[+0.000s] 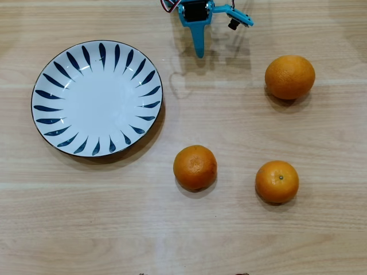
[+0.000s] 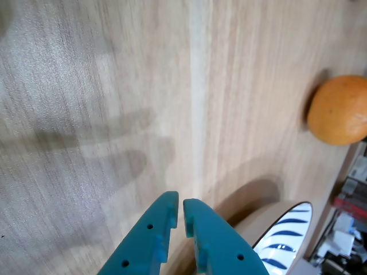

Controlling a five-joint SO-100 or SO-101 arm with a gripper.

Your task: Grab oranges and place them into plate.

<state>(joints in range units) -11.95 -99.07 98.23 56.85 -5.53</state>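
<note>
The white plate (image 1: 97, 97) with dark blue petal strokes lies empty at the left of the overhead view; a slice of its rim (image 2: 284, 232) shows at the bottom right of the wrist view. Three oranges rest on the table: a larger one (image 1: 289, 76) at the right, a smaller one (image 1: 195, 167) near the middle and another (image 1: 277, 181) at the lower right. The wrist view shows one orange (image 2: 339, 110) at its right edge. My teal gripper (image 1: 199, 52) (image 2: 179, 201) hangs at the top centre, shut and holding nothing, apart from every orange.
The surface is a light wooden table (image 1: 229, 240). Clutter (image 2: 350, 229) shows beyond the table edge at the wrist view's lower right. The arm's shadow falls on the wood between the plate and the larger orange.
</note>
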